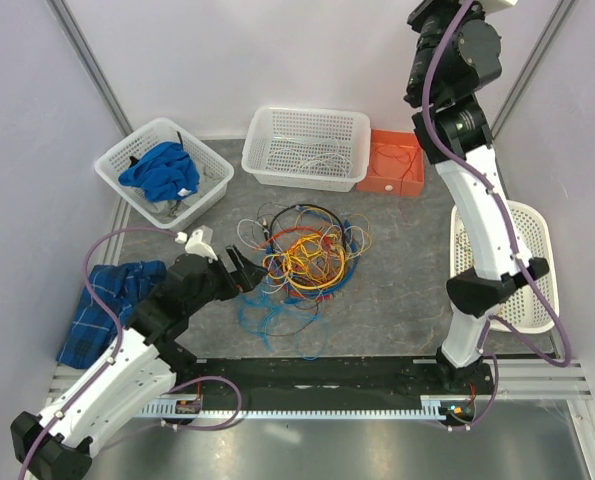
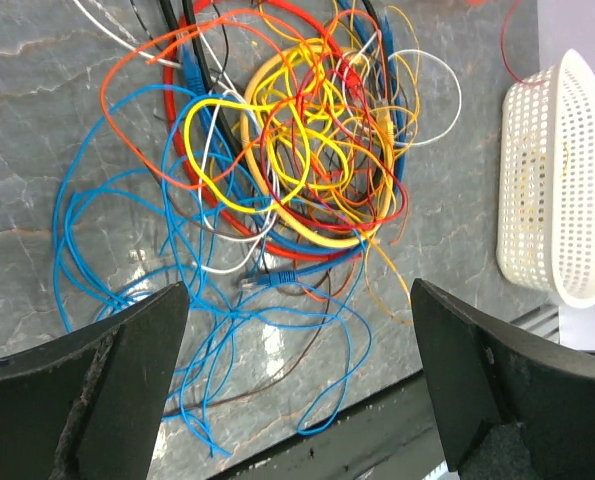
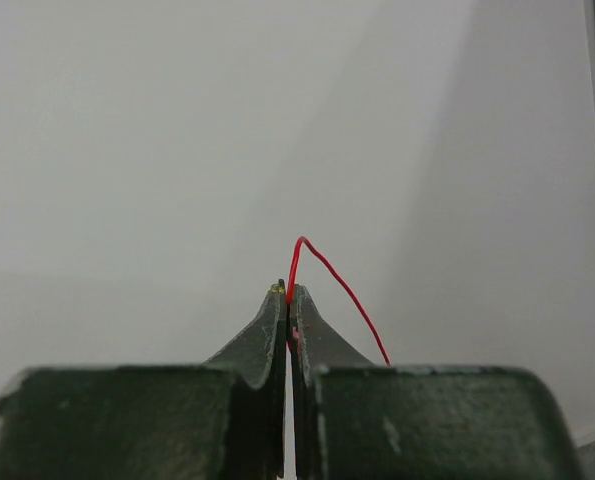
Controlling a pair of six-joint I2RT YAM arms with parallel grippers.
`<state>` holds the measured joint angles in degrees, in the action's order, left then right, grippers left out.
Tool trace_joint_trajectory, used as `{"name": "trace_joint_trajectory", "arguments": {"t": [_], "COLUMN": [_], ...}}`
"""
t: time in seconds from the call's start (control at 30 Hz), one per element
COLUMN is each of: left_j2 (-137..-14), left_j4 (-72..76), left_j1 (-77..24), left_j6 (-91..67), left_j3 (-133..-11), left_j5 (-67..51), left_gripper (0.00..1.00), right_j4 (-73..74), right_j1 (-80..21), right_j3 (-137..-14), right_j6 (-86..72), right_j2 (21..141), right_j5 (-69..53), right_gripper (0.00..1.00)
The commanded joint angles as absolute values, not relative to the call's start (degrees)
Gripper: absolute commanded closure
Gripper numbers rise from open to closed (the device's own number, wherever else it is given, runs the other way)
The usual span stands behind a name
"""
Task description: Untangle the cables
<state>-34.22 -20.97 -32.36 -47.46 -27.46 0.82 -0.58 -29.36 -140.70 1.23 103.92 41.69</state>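
Right fingers (image 3: 262,345) pinch 1 red wire (image 3: 295,262); left fingers (image 2: 127,380) gape above cables (image 2: 297,170).

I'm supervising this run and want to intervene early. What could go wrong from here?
The right pincer pinches the thin red wire only near its tips, so it may slip free. The open left pincer faces the densely looped cables; closing there could catch several strands and drag the whole bunch.
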Motion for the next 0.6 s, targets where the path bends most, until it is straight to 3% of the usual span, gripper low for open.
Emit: {"name": "trace_joint_trajectory", "arguments": {"t": [0.0,0.23,0.57], "left_j2": [-32.1,-31.9,-32.2], "left_j4": [-20.8,-20.7,-19.4], "left_j1": [-32.5,-32.5,-32.5], "left_j6": [-45.5,-45.4,-45.8], "left_j3": [-27.3,-25.8,-25.6], "left_j5": [-1.9,-2.2,-1.4], "left_gripper": [0.00,0.00,0.00], "right_j4": [2.4,2.7,-5.3], "right_j1": [-22.4,-11.9,-8.9], "right_j3": [-144.7,-146.4,-147.7], "right_j6": [-10.9,-24.6,-30.6], "right_j2": [107.4,112.4,115.2], "right_j5": [35.0,24.4,18.5], "right_gripper": [1.00,1.00,1.00]}}
